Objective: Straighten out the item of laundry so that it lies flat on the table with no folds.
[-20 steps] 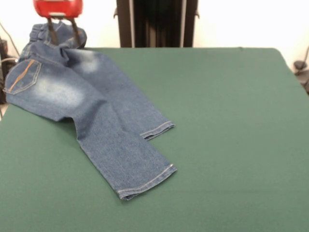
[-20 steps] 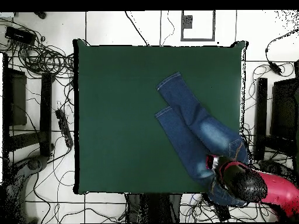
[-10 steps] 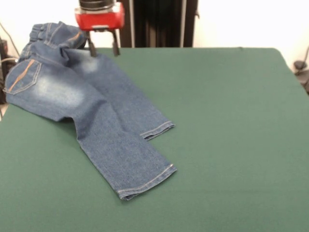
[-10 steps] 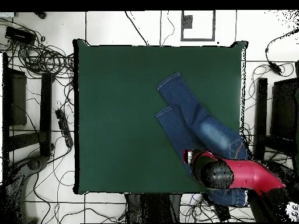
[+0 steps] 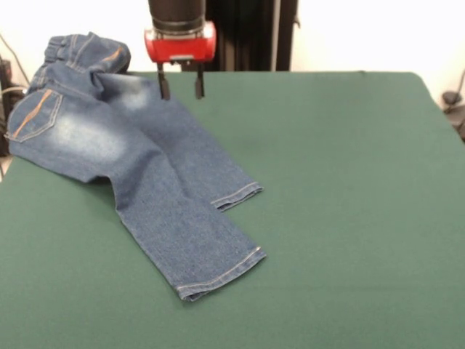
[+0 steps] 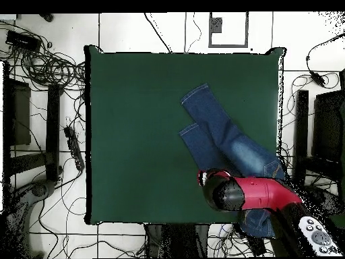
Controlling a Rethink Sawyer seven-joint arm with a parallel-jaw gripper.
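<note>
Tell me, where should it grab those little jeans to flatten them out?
Probably the far leg of the jeans, around the middle of its outer edge, taken from above. The waistband end is crumpled and hangs past the table edge. The open end effector hovers over the far leg.

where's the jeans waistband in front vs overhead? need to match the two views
Front view: waistband at the top left, bunched at the table's far left corner, left of the tool.
Overhead view: it is not clearly seen; that end of the jeans lies at the lower right, partly under the arm.
Shared landmark: the two leg hems, front centre, overhead upper centre.
</note>
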